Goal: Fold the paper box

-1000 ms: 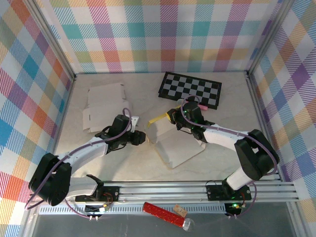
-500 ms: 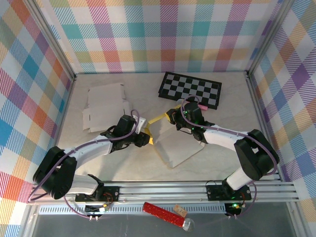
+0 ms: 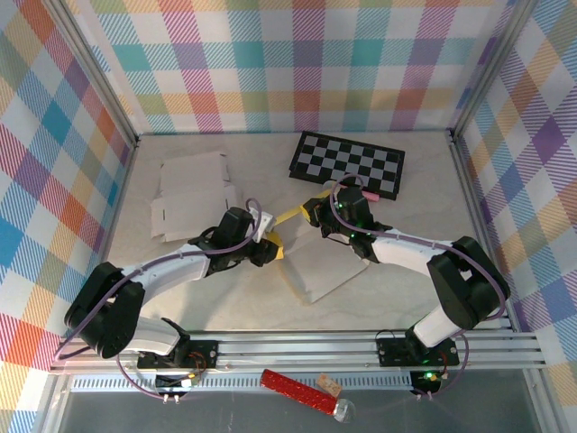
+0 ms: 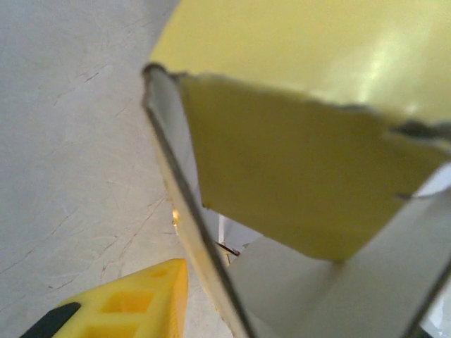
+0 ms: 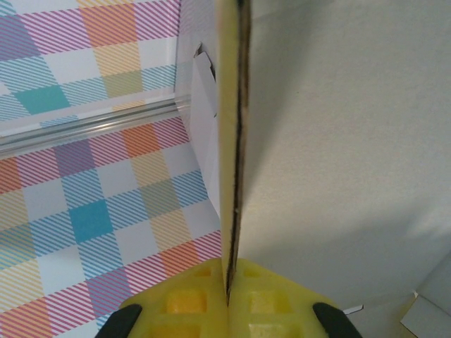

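Note:
The paper box [image 3: 317, 268], yellow outside and white inside, lies half folded in the middle of the table. My right gripper [image 3: 315, 216] is at its far edge, shut on an upright panel [image 5: 296, 141] whose edge runs up between the two yellow fingertips [image 5: 229, 299]. My left gripper [image 3: 270, 245] is at the box's left corner. One yellow finger [image 4: 134, 303] shows beside a raised wall [image 4: 190, 232] with a strip of table between them. The other finger is hidden behind that wall. A yellow flap [image 4: 289, 176] leans over the inside.
A black and white checkerboard [image 3: 347, 165] lies at the back, with a small pink item [image 3: 370, 194] by it. Flat white cardboard [image 3: 194, 194] lies at the back left. A red tube [image 3: 297, 391] rests in front of the rail. Checked walls close in three sides.
My left gripper has moved right, pushing the box's left side in and raising its wall. Its jaws have narrowed slightly. The right gripper has kept its hold and place.

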